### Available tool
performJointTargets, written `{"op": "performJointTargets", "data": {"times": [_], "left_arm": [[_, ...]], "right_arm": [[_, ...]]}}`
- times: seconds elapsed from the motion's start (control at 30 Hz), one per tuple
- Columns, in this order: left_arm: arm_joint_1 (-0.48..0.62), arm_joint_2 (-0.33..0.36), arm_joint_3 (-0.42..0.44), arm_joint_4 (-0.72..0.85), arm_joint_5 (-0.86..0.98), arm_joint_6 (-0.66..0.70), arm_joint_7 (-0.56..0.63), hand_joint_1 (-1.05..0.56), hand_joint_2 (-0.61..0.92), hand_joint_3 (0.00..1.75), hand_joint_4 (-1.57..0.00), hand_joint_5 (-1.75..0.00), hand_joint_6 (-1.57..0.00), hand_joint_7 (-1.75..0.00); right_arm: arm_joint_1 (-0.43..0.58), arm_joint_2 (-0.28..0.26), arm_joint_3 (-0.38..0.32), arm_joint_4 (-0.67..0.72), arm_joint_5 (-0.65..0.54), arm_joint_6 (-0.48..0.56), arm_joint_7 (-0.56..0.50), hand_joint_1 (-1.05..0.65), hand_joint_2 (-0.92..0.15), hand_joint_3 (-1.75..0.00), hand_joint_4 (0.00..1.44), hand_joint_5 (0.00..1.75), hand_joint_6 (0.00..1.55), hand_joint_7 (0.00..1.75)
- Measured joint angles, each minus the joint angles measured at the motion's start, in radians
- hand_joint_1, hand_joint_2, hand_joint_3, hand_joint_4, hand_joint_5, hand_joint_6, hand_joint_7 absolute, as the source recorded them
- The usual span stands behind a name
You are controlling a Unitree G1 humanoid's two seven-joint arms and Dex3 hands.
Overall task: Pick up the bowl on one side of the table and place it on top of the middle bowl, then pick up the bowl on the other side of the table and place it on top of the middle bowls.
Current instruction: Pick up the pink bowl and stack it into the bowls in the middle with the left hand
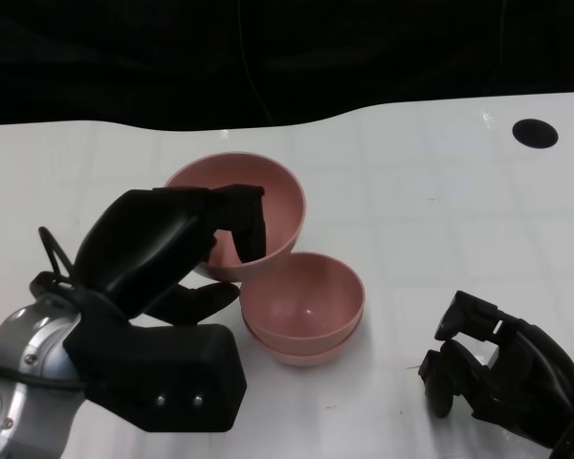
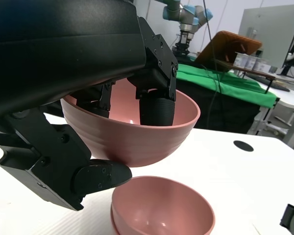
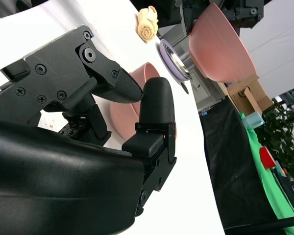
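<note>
My left hand [image 1: 163, 249] holds a pink bowl [image 1: 277, 206] by its near rim, fingers inside and thumb underneath, lifted and tilted just behind and left of the stack. The left wrist view shows this bowl [image 2: 137, 142] in the air above the stack [image 2: 161, 205], gripped by the left hand [image 2: 88, 49]. Two pink bowls sit nested as a stack [image 1: 301, 301] at the table's middle. My right hand [image 1: 502, 373] rests low at the right of the stack, fingers loosely bent and holding nothing. In the right wrist view the right hand [image 3: 88, 122] is empty, with the stack [image 3: 120, 110] and the raised bowl [image 3: 215, 44] beyond it.
A black round hole [image 1: 535, 133] lies in the white table at the far right. The table's curved far edge [image 1: 297, 120] runs behind the bowls. A green-covered table [image 2: 225, 81] stands beyond it.
</note>
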Motion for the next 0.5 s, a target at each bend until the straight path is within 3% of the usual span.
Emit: {"op": "performJointTargets", "data": {"times": [0.13,0.5], "left_arm": [[-0.035,-0.006,-0.024,0.027,0.003,-0.003,-0.012,-0.02,0.54,0.99,-0.72,-1.75,-0.58,-1.75],[-0.069,-0.043,-0.059,0.137,-0.037,-0.069,-0.026,-0.04,0.51,1.08,-0.78,-1.75,-0.63,-1.75]], "right_arm": [[0.001,0.003,0.000,-0.006,0.000,0.000,-0.001,-0.19,-0.51,-1.23,0.93,1.75,0.72,1.63],[0.005,0.012,0.012,-0.025,-0.005,0.000,-0.020,-0.20,-0.50,-1.24,0.93,1.75,0.73,1.62]]}}
